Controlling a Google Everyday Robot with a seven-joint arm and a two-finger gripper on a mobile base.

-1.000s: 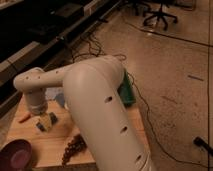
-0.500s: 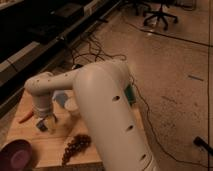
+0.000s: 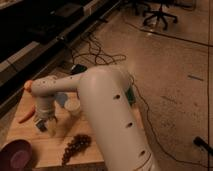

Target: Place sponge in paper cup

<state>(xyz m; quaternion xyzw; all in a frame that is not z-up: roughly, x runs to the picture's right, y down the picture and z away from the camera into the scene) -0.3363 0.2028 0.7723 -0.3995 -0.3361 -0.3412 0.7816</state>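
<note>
Wooden tabletop point(image 3: 50, 152) above a cable-strewn floor. The hand point(image 3: 45, 124) hung low at the tabletop's left side, jaws spread, seemingly straddling a bluish block judged to be the sponge point(image 3: 40, 127), just beside the carrot point(image 3: 26, 116). The cup point(image 3: 73, 106) stood near, to the right. A sound grasp would call for centring across the block's short side before closing, then lifting above the cup's rim.

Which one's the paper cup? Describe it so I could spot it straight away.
On the wooden table beneath the big white robot arm, look just right of the gripper, which hangs low over the table's left side. The paper cup is the small pale round one, much narrower than the purple bowl at the near corner.
</note>
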